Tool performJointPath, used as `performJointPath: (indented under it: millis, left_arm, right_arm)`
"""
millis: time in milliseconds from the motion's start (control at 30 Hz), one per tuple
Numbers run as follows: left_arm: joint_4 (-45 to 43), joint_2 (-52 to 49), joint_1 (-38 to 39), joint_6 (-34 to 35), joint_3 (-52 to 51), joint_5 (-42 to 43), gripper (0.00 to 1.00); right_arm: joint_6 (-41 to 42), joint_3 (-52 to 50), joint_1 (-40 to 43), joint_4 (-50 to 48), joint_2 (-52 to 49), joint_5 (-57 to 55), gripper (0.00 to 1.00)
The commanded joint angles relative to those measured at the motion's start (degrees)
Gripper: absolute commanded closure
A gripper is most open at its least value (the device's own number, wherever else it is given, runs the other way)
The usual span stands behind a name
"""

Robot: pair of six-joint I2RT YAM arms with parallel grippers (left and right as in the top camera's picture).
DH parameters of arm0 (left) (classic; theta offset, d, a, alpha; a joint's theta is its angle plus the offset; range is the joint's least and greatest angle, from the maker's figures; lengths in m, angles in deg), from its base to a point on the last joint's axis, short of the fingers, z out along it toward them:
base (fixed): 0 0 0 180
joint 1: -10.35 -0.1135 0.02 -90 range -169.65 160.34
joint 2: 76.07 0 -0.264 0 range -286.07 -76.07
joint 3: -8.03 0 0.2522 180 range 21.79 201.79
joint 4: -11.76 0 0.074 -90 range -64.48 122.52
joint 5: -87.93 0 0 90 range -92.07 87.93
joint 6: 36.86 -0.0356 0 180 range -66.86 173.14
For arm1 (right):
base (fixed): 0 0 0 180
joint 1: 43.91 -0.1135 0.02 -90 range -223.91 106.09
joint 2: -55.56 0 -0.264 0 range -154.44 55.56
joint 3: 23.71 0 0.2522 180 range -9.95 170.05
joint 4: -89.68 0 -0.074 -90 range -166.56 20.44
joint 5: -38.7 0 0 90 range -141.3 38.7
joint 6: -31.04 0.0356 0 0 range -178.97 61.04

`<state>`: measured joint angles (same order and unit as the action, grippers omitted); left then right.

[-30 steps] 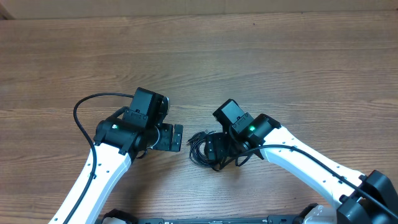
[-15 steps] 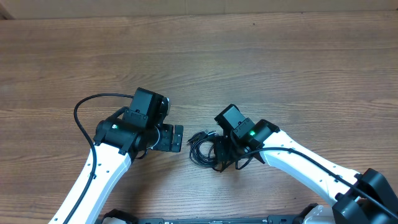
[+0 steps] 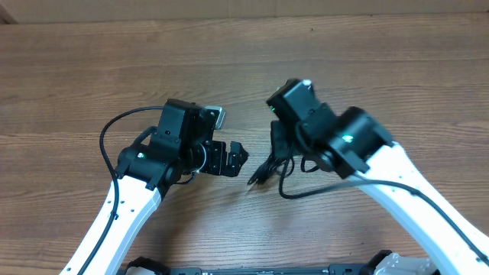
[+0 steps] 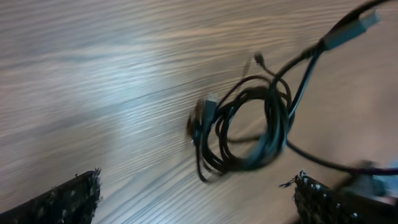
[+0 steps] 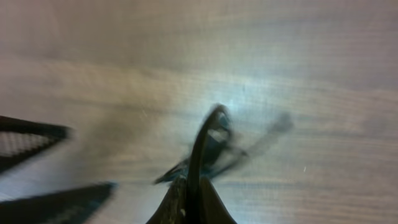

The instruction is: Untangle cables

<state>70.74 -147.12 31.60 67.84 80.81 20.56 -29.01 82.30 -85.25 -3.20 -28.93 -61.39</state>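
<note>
- Judging from the bundle, you are early in the task: the cables [image 4: 249, 134] form one wound coil, several loops lying together, and no cord is drawn free.
- Your right gripper [image 5: 188, 198] is pinched tight on one strand, which rises from between its fingers at the lower middle of the right wrist view.
- Overhead, the coil dangles just below and left of that gripper, near the frame's centre. It seems to be lifted off the table [image 3: 367, 61], though I cannot tell whether its lowest loop touches.
- Your left gripper [image 4: 198, 186] is spread wide and holds nothing. Its fingers sit at the two lower corners of the left wrist view, with the coil ahead of them and apart.
- One plug [image 4: 357, 25] sticks out at the upper right of that view, loose from the loops.
- All the separating is left: you need a second grip, then each cord pulled out and laid apart.
</note>
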Motion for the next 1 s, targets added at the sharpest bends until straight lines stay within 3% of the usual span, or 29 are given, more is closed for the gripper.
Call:
performJointPath:
  millis: [0, 267, 500, 633, 967]
  left_arm:
    - [-3.1, 0.2, -0.2, -0.9, 1.1, 10.6, 0.00]
    - [-4.5, -3.6, -0.2, -12.2, 1.1, 15.3, 0.00]
    - [-2.0, -15.3, -0.2, -40.0, 1.1, 29.7, 0.00]
    - [-2.1, -22.8, -0.3, -40.7, 1.1, 24.8, 0.00]
    - [-9.6, -30.2, -0.2, -40.9, 1.1, 29.0, 0.00]
  right_arm:
    - [-0.4, 2.7, -0.2, 0.8, 1.2, -3.9, 0.96]
    - [-0.4, 2.7, -0.2, 2.6, 2.0, -4.0, 0.96]
    - [-0.4, 2.7, -0.2, 2.9, 4.4, -4.0, 0.96]
    - [-0.4, 2.7, -0.2, 2.8, 6.9, -4.0, 0.96]
    - [-0.4, 2.7, -0.2, 2.9, 9.9, -3.3, 0.96]
